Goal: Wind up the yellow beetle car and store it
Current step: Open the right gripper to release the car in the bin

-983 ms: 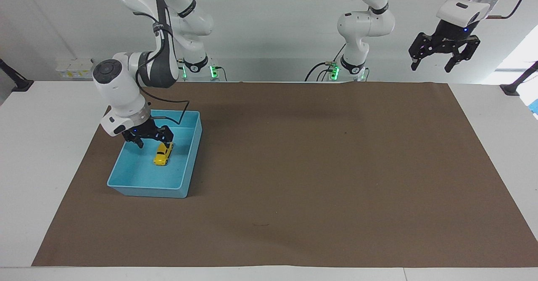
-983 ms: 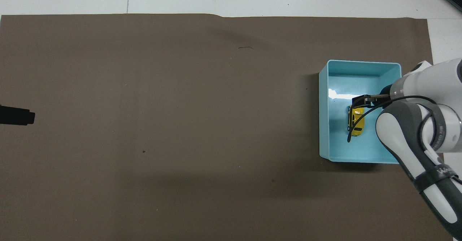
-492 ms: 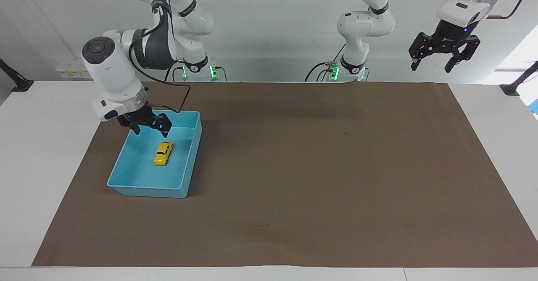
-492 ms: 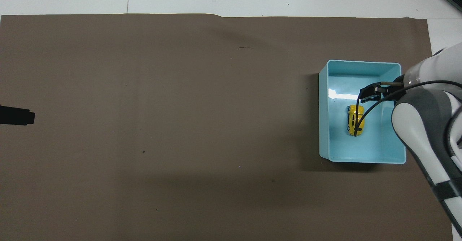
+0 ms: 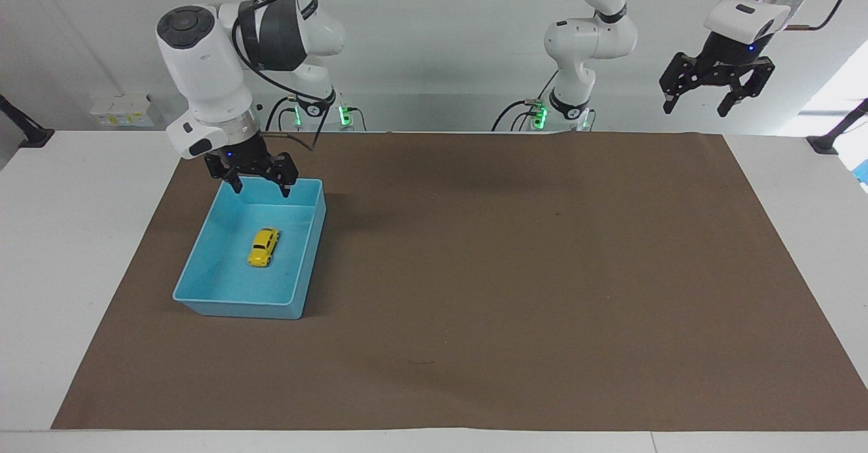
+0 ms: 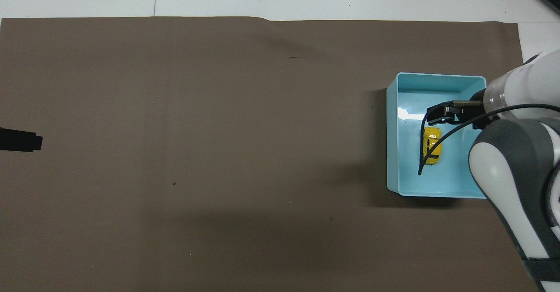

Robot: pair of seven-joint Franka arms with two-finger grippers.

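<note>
- Plainly, the yellow beetle car lay on the floor of the blue bin, resting on its wheels near the bin's middle, clear of all four walls.
- From overhead, the car's long axis ran along the bin's longer side, and nothing of mine touched it.
- My right hand hung in the air over the blue bin, above the rim rather than down inside.
- Its two fingers were spread wide apart and pointed down, with nothing between them.
- Seen from above, that hand covered part of the bin's inside just beside the car, but the facing view showed it raised well above the toy.
- A black cable from my right arm looped across the bin in the overhead view and crossed over the car's yellow body.
- The blue bin stood on the brown mat at the right arm's end of the bench, its long sides running away from the robots.
- My left hand waited high in the air, well apart from the blue bin, up at the left arm's end of the bench.
- Its fingers were also spread open and held nothing.
</note>
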